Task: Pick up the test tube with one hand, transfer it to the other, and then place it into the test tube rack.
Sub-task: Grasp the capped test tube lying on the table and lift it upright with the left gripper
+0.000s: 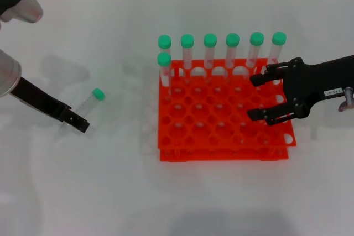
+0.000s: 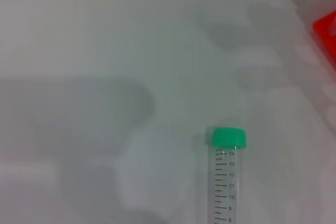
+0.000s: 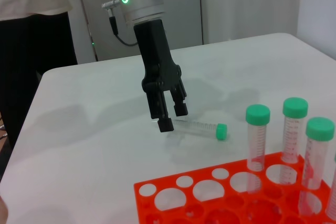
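Observation:
The test tube (image 1: 88, 104) lies flat on the white table, left of the rack, green cap pointing away from me. It also shows in the left wrist view (image 2: 227, 182) and the right wrist view (image 3: 197, 127). My left gripper (image 1: 79, 123), unlabelled, with a green wrist light, reaches down to the tube's bottom end; its fingers (image 3: 165, 121) stand wide apart on either side of that end. The orange test tube rack (image 1: 221, 154) stands mid-table. My right gripper (image 1: 251, 98), white-labelled, hovers open and empty over the rack's right side.
Several green-capped tubes (image 1: 210, 48) stand upright along the rack's back row and left corner; some show in the right wrist view (image 3: 257, 129). A person in dark trousers (image 3: 31, 77) stands by the table's near edge.

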